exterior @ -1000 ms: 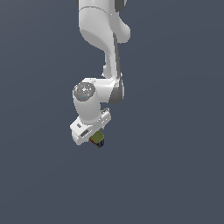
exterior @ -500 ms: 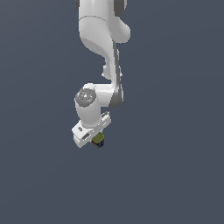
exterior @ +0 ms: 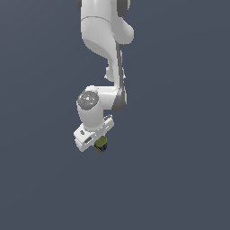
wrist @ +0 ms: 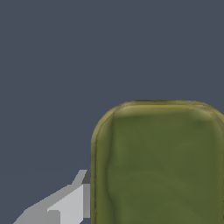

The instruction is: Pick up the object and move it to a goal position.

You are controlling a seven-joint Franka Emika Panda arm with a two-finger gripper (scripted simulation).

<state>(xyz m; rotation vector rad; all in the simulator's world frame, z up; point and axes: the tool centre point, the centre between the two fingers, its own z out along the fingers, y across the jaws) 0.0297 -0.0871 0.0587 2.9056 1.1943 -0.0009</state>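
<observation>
In the exterior view the gripper [exterior: 100, 144] seemingly clamps the tin [exterior: 101, 143]; the wrist view shows its olive top [wrist: 159, 166] close up against one finger [wrist: 70, 203].

The exterior view stands well back facing the arm [exterior: 105, 54], while the wrist view looks close onto the tin [wrist: 159, 164] (both share it)

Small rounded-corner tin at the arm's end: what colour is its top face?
Olive-yellow, plain; the small rounded-corner tin shows it best in the wrist view.
</observation>
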